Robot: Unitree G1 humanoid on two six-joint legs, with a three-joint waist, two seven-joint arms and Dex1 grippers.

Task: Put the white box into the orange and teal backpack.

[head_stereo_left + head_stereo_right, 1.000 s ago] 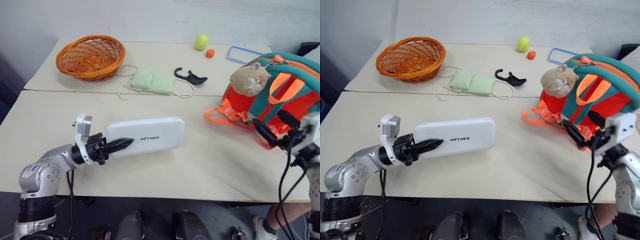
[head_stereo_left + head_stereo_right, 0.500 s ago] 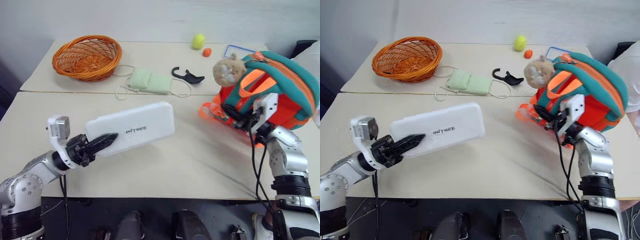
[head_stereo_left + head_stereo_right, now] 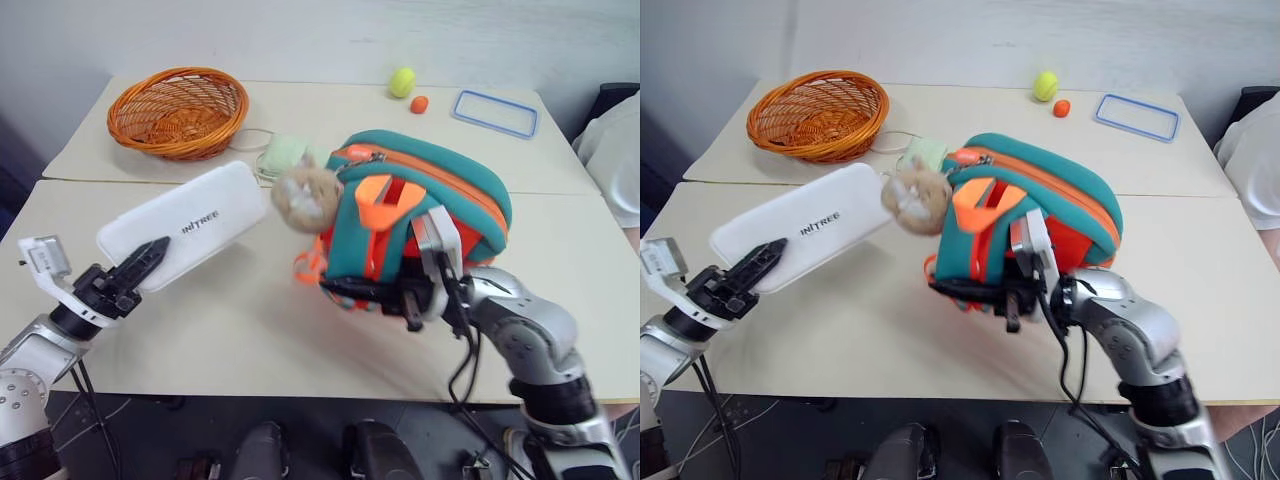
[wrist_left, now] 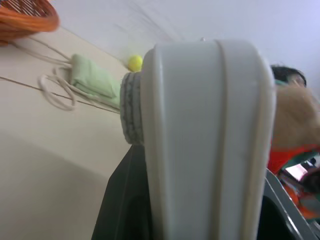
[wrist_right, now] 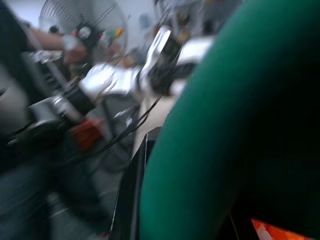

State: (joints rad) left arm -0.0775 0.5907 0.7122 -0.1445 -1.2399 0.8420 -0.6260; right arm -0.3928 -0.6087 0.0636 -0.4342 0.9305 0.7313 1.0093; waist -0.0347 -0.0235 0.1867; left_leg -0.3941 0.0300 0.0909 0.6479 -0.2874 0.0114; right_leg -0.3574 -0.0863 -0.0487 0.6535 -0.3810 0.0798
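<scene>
Box lifted at left, backpack carried at right, both above the table.
The left gripper angles up, jaws clamped on the smooth, rounded white box. The right gripper points leftward, jaws closed on the soft orange and teal backpack with its plush toy.
</scene>
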